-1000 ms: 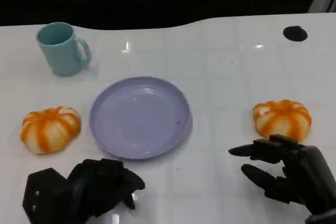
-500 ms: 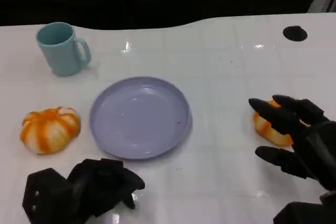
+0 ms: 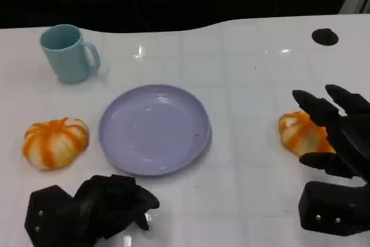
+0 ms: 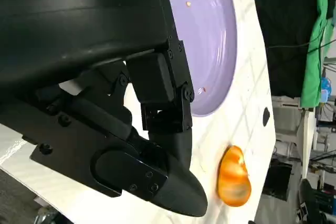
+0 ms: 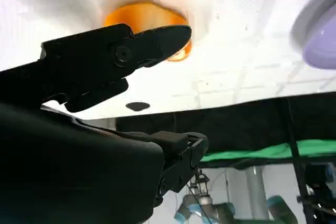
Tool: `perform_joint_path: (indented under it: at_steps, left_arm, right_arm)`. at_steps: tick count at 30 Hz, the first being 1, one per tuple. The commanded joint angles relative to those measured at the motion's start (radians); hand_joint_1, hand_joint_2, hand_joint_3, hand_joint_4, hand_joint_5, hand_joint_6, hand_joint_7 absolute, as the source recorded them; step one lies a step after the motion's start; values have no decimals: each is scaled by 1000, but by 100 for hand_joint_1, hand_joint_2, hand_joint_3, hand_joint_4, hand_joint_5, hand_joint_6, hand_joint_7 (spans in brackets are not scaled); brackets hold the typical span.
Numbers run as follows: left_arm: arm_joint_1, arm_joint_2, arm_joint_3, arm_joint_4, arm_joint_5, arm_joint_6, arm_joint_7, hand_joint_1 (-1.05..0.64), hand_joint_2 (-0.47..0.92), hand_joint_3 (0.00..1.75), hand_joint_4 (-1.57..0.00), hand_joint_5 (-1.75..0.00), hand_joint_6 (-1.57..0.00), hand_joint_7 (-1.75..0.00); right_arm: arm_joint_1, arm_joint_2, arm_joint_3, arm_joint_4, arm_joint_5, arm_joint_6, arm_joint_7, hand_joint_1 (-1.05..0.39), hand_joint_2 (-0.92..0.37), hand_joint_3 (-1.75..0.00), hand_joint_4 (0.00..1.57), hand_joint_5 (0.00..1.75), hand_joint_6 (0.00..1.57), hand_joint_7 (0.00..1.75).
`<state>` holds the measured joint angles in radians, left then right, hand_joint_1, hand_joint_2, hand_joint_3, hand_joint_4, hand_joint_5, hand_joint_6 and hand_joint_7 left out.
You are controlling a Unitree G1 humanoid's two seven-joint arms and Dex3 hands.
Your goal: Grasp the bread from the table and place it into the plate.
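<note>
Two orange-and-white striped breads lie on the white table. One bread [image 3: 55, 142] sits left of the lilac plate [image 3: 153, 128], the other bread [image 3: 299, 134] to its right. My right hand [image 3: 340, 134] hovers at that right bread with its fingers spread over its far side, covering part of it and holding nothing. In the right wrist view a finger [image 5: 118, 56] reaches across the bread [image 5: 143, 15]. My left hand [image 3: 95, 206] rests near the table's front edge with its fingers curled in on nothing. The left wrist view has the plate [image 4: 210, 40] and the right bread [image 4: 233, 178] beyond the hand.
A light blue mug [image 3: 69, 53] stands at the back left. A black round spot [image 3: 325, 36] marks the table at the back right. The table's far edge runs along a dark background.
My right hand has moved forward and up from the near side of the right bread, so its spread fingers now reach over it. The left hand, plate and left bread have stayed still.
</note>
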<state>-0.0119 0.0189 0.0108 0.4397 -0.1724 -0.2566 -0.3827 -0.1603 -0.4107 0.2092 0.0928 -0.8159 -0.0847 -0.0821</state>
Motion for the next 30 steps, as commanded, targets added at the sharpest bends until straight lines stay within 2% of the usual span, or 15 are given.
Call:
perform_joint_path:
  at_steps: [1,6,11,24,30]
  left_arm:
    - [15,9,5,-2,0,10,1,-103,83,0,-90,-149,-144,-48]
    - [16,7,5,-5,-1,10,2,-103,82,0,-90,-149,-145,-47]
    - [16,5,5,-5,1,4,3,-104,82,0,-90,-149,-145,-47]
    - [27,5,0,-19,11,-2,6,-104,82,0,-90,-150,-145,-47]
    - [30,5,0,-22,12,-6,5,-104,83,1,-90,-149,-145,-48]
  right_arm:
    - [-45,-17,25,9,-28,62,58,-52,-87,0,1,12,16,1]
    - [-97,-8,60,63,-39,102,80,-40,-79,0,4,18,22,2]
    - [-158,1,97,162,-33,122,87,-34,-77,0,5,20,24,2]
    - [-257,16,164,381,-16,143,83,-33,-80,-1,5,18,23,0]
    - [-277,15,190,443,-21,124,46,-33,-84,-2,13,18,29,3]
